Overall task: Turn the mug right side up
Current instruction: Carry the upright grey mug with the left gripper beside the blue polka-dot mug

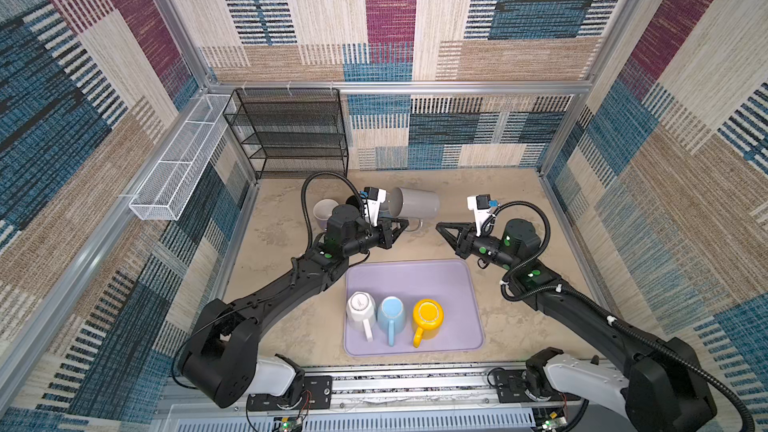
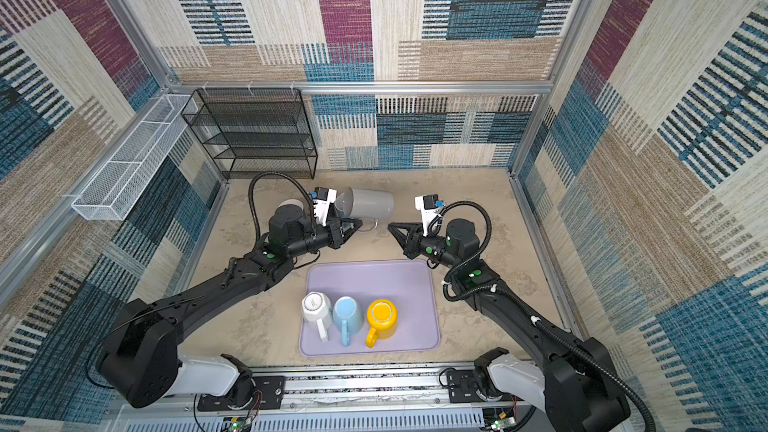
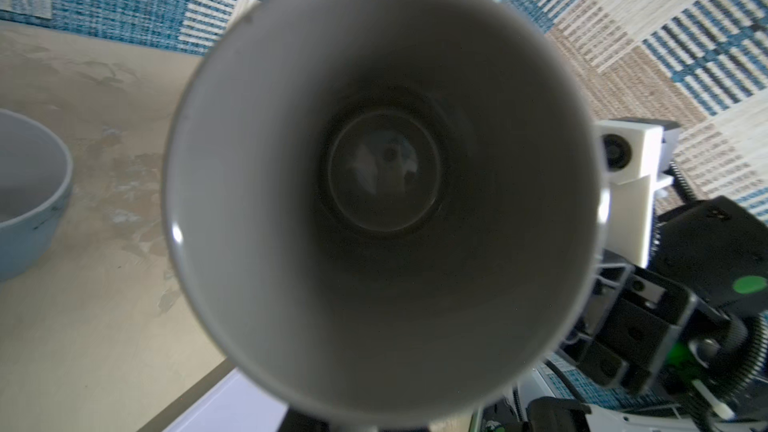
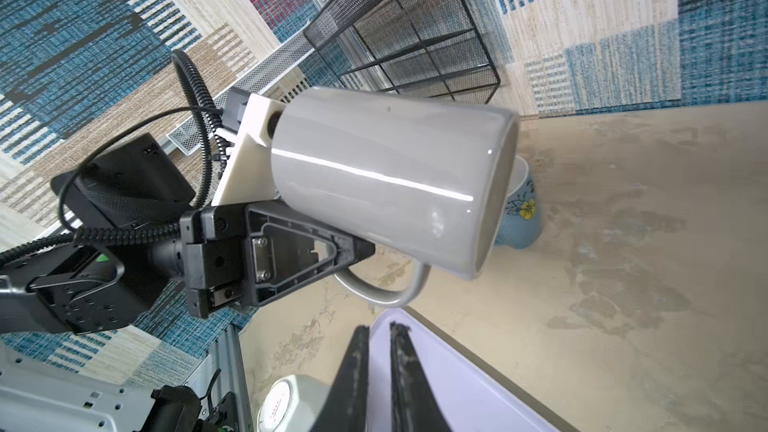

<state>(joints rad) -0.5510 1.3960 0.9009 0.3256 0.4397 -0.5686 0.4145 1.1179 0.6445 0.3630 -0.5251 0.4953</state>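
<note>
Tools — left tool (image 1: 404, 224) clamped on the handle (image 4: 386, 292) of the grey mug (image 1: 415, 202), holding it on its side above the bench (image 1: 511, 189), mouth toward its wrist, seemingly mid-turn; right tool (image 1: 441, 227) closed, empty, near the mug's base — likely standing by.

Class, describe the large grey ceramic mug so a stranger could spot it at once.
Find the lilac plastic tray at the front. Just beyond it, the left gripper is shut on the handle of the large grey ceramic mug. It alone is tipped sideways; the white mug, blue mug and yellow mug stand on the tray.
</note>
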